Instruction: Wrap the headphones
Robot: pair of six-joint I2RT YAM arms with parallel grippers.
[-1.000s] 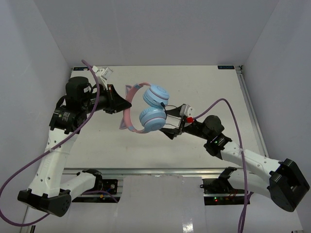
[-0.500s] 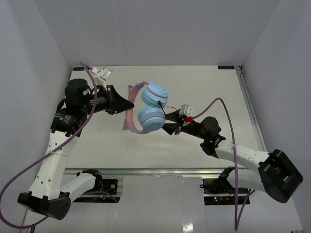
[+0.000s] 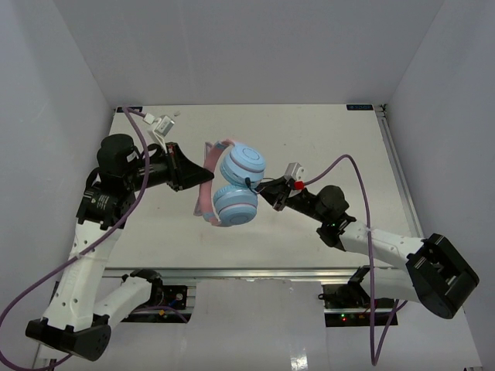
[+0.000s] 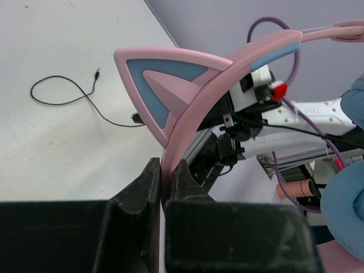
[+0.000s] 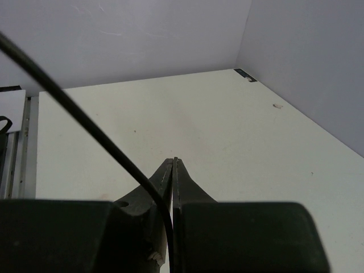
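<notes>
The headphones [image 3: 234,204], with light blue ear cups and a pink cat-eared headband [image 4: 187,85], hang in the air over the middle of the table. My left gripper [image 3: 203,175] is shut on the headband, its jaws pinching the pink band [image 4: 166,170] just below one cat ear. My right gripper [image 3: 267,194] sits close to the right of the ear cups. It is shut, and the thin black cord [image 5: 85,122] runs down into the gap between its jaws [image 5: 173,162]. A loose loop of cord with its plug [image 4: 68,99] hangs below the right gripper.
The white table [image 3: 340,147] has grey walls behind and at both sides. A metal rail [image 3: 232,272] runs along its near edge. Purple robot cables [image 3: 352,166] arch above both arms. The right arm's wrist [image 4: 267,94] shows just behind the headband.
The right gripper has closed on the cord. The left arm has carried the headphones slightly nearer and lower in the top view.
</notes>
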